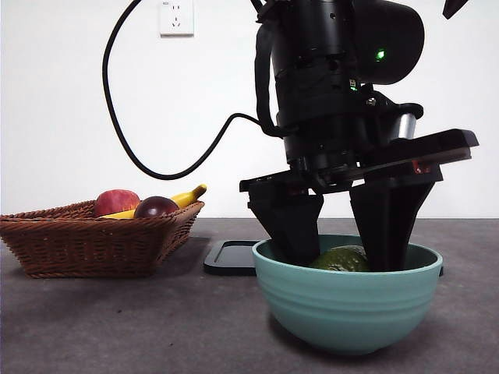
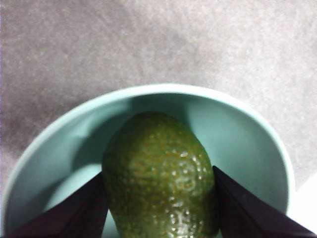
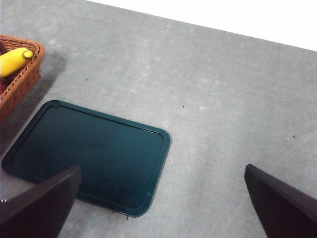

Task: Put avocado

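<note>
Left pincer reached into the bowl, its jaws flanking the avocado at its widest girth and seemingly touching it, so we judged it gripped. The fruit lay low in the bowl. We judged it firm, moderately heavy, its pebbled skin offering good purchase. Right pincer hung released above tabletop and tray.

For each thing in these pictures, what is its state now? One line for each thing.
avocado: inside the bowl, between the jaws
bowl: upright, holds the avocado
left gripper: in the bowl, jaws against the avocado
right gripper: open, above the table
tray: flat, bare
basket: holds fruit
</note>
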`<state>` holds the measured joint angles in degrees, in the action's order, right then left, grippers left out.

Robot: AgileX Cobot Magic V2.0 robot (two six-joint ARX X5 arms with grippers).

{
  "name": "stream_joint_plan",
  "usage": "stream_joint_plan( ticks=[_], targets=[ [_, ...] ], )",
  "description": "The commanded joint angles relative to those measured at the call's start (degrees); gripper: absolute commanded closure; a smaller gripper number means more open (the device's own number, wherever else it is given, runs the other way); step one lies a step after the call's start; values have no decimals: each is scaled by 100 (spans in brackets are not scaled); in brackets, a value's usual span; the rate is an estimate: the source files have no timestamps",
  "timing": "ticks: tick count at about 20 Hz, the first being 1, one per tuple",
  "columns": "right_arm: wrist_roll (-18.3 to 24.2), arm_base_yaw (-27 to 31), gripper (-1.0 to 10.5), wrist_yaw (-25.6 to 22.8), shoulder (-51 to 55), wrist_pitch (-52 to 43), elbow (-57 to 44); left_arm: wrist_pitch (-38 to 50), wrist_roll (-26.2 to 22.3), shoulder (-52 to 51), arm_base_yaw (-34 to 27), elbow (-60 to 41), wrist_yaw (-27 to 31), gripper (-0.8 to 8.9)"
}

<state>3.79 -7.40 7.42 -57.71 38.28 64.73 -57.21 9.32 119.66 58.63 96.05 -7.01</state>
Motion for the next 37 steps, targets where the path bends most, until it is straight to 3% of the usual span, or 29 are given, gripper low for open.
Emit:
stream_joint_plan(
  ticks=[1,4,8,13,17,22,26,32,35,37],
  targets=[
    [-35,-9,300,2,-24,-55,101,11,-120,133,46,109,17,483],
    [-35,-9,300,2,-24,-57,101,7,-208,133,46,155,17,368],
    [-35,-9,300,2,-24,-61,101,-203,-271,133,46,474,17,371],
    [-35,-9,300,2,-24,-57,101,-1056,-494,33,48,1346,17,372],
    [-35,-7,300,2,-24,-68,101,-1429,-684,-691,-20,1515,118,375],
    [-35,-9,300,2,-24,-94,101,-1478,-804,-2092,-295,1314,811,377],
    [-35,-9,300,2,-24,-98,101,-1075,-1051,-3674,-852,361,1222,377],
    [-33,-7,300,2,-24,-114,101,422,-1252,-6874,-2050,-2253,1434,376],
    [-33,-7,300,2,-24,-142,101,1082,-1198,-8542,-2090,-3558,1296,377],
    [-33,-7,300,0,-24,-140,101,973,-962,-9420,-2090,-4124,1272,378]
  ],
)
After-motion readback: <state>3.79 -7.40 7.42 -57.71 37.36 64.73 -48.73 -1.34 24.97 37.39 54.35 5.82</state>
